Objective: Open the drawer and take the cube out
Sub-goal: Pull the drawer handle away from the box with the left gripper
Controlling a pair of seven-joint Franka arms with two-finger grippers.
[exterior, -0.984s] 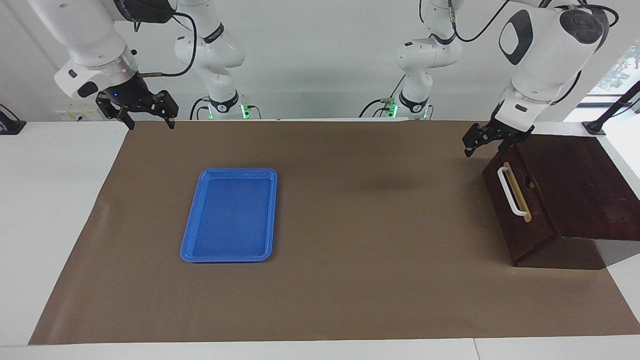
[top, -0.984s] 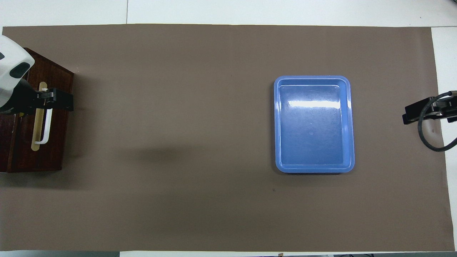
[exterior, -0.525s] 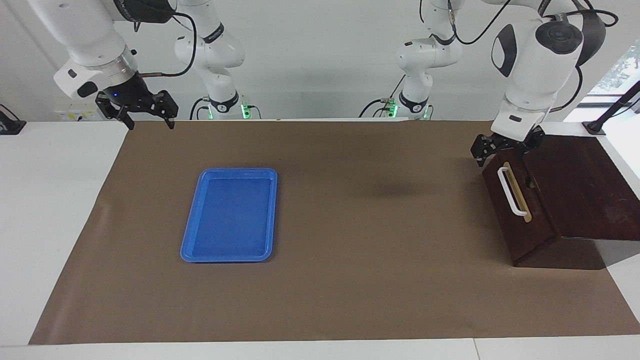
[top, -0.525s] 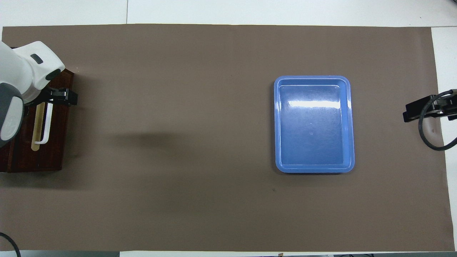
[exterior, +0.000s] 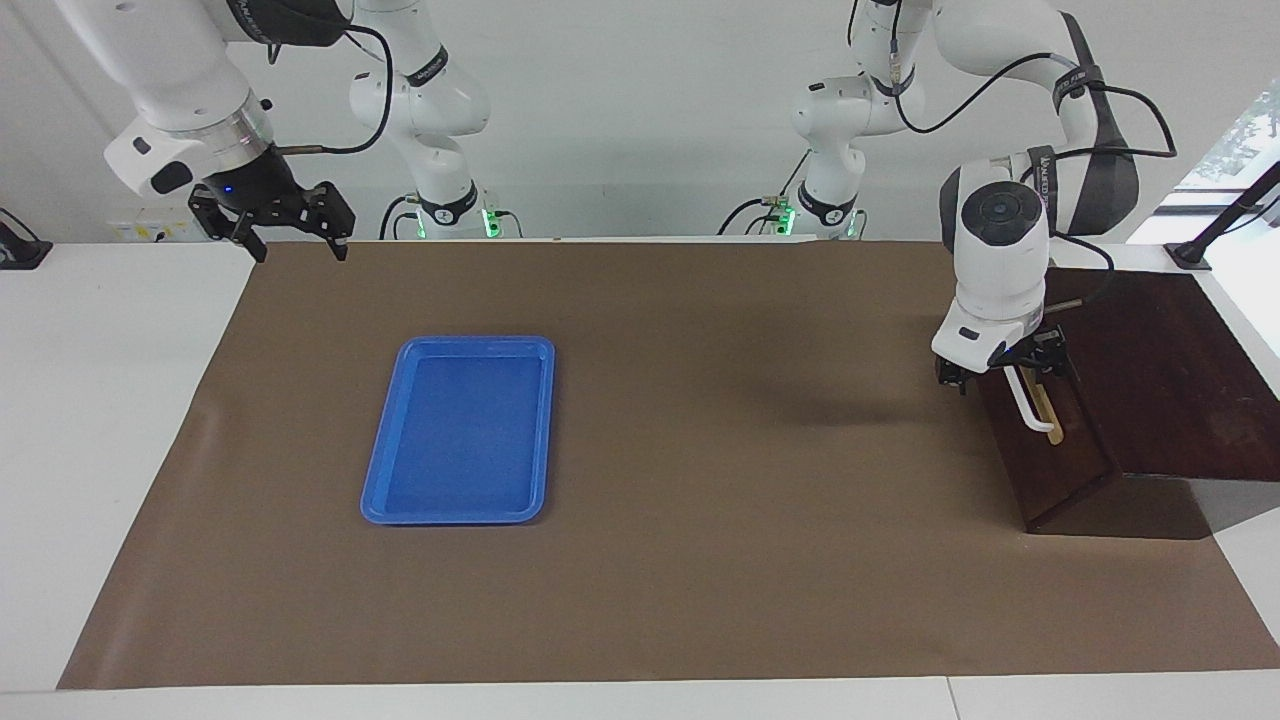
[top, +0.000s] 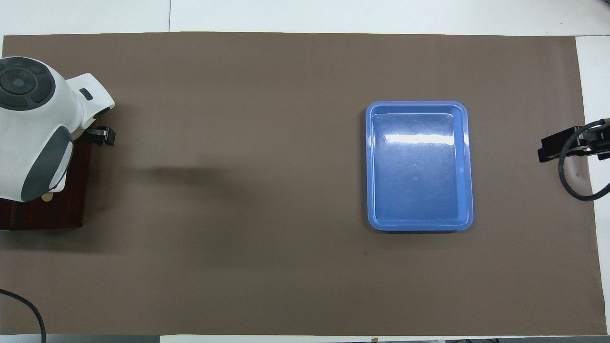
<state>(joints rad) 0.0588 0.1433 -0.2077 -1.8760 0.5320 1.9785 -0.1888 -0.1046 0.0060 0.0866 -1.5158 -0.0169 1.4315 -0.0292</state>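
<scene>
The dark brown drawer (exterior: 1055,465) is shut, set in a wooden box at the left arm's end of the table. Its white bar handle (exterior: 1030,408) shows only at the end farther from the robots. My left gripper (exterior: 1000,372) is low in front of the drawer, open, with its fingers on either side of the handle's nearer end. In the overhead view the left wrist covers most of the drawer (top: 62,214), and one of the fingers (top: 104,136) sticks out. The cube is hidden. My right gripper (exterior: 290,232) waits open above the right arm's end of the table.
A blue plastic tray (exterior: 476,343) with nothing in it lies on the brown mat (exterior: 720,520), toward the right arm's end. In the overhead view the tray (top: 370,166) is mid-depth on the mat. The wooden box's flat top (exterior: 1160,370) rises beside the left gripper.
The left arm has swung down and forward from above the box's near corner to the drawer handle, its wrist turning over. The right arm has held still.
</scene>
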